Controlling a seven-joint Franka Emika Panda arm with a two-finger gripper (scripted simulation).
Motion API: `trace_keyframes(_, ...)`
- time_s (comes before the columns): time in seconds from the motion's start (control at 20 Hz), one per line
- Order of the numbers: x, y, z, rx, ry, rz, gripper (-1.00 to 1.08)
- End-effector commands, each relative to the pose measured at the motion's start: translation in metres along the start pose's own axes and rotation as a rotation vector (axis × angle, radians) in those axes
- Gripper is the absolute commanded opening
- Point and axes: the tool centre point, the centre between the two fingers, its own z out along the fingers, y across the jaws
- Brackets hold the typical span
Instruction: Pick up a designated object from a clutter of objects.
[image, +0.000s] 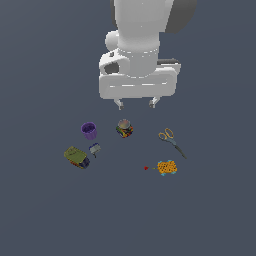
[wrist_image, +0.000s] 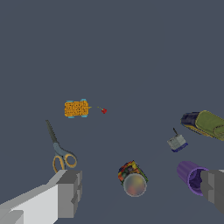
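Grey fingers (wrist_image: 65, 192) of the gripper (image: 135, 103) hang spread and empty above the jar (image: 124, 128), just left of centre. Nearby, the purple cup (image: 89, 131) could be clipped if the descent drifts left.

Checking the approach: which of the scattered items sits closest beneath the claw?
The colourful jar, almost under the open claw; the purple cup and scissors lie farther aside.

The green box (wrist_image: 209, 124) runs off the wrist view's edge; the tiny grey item (image: 94, 148) looks too small to identify
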Motion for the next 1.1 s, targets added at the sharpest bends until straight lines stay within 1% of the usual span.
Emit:
trace_keyframes(0.0, 0.000, 0.000, 0.000, 0.000, 0.000, 0.000, 1.00)
trace_keyframes(0.15, 0.000, -0.002, -0.002, 0.005, 0.002, 0.003, 1.00)
trace_keyframes(0.4, 0.000, -0.009, -0.011, 0.027, 0.011, 0.022, 1.00)
trace_keyframes(0.6, 0.000, -0.010, -0.013, 0.029, 0.012, 0.027, 1.00)
trace_keyframes(0.8, -0.001, -0.008, -0.007, 0.026, 0.010, 0.013, 1.00)
trace_keyframes(1.05, -0.006, -0.004, 0.010, 0.022, 0.007, -0.026, 1.00)
